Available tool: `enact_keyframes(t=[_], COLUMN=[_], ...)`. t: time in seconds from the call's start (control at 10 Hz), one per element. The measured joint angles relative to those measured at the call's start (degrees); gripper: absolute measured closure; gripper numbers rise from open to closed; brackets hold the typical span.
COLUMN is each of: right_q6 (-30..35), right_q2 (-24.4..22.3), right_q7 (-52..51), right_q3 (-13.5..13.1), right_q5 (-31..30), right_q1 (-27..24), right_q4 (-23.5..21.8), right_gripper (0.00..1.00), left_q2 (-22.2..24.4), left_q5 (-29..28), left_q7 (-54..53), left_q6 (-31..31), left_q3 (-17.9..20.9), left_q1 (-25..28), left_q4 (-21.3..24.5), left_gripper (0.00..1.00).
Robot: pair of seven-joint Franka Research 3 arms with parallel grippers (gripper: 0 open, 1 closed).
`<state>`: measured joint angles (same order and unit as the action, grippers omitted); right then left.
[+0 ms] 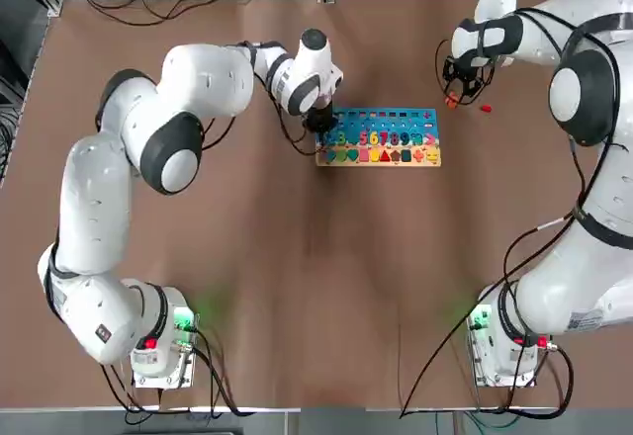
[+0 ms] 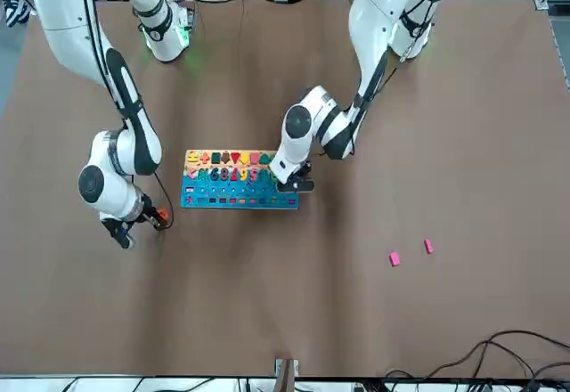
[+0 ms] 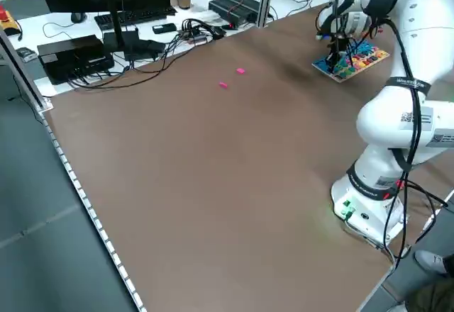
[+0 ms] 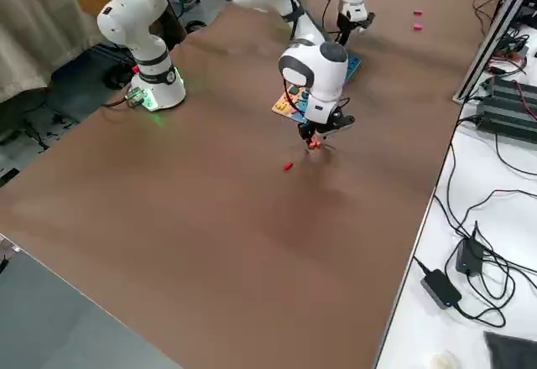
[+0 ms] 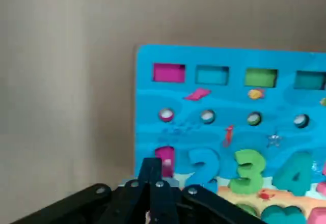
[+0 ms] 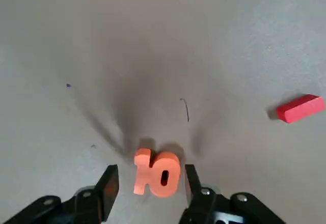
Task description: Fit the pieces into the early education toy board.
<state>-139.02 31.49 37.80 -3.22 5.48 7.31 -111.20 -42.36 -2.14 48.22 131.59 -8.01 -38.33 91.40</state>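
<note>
Left gripper [image 5: 155, 203]: I see it pinched closed over the toy board's [image 1: 396, 119] pink "1".
Right gripper [image 6: 147, 186]: parted, straddling the orange "10" [image 6: 157, 174].

Brown table [image 1: 297, 287]: board [image 1: 380, 136], 2 pink pcs [image 2: 411, 252], red pc [image 1: 486, 109].

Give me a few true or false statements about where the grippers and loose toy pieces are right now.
1. The left gripper is shut at the board's number-1 end. True.
2. The orange 10 sits in the board. False: it lies on the table between the right gripper's open fingers.
3. A red piece lies near the orange 10. True.
4. Two pink pieces lie on the board. False: they lie on the table, apart from it.
</note>
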Motion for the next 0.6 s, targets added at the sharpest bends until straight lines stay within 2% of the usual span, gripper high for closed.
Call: enact_keyframes(t=[0.2,0.5,0.6], right_q6=[-0.06,-0.08,-0.08], right_q2=[0.01,0.03,0.04], right_q7=[0.0,0.0,0.0], right_q3=[0.0,0.02,0.03], right_q5=[0.0,0.0,0.0], right_q1=[0.0,0.02,0.02], right_q4=[-0.48,-0.55,-0.57], right_gripper=[0.39,0.39,0.39], left_q2=[4.65,10.11,11.16], left_q5=[0.0,0.0,0.0], left_q7=[-0.18,-4.97,-7.51], left_q6=[-4.21,-8.43,-9.02], left_q3=[0.06,0.35,0.55], left_q1=[2.5,8.45,11.14], left_q4=[0.11,0.35,0.35], left_gripper=[0.98,0.89,0.77])
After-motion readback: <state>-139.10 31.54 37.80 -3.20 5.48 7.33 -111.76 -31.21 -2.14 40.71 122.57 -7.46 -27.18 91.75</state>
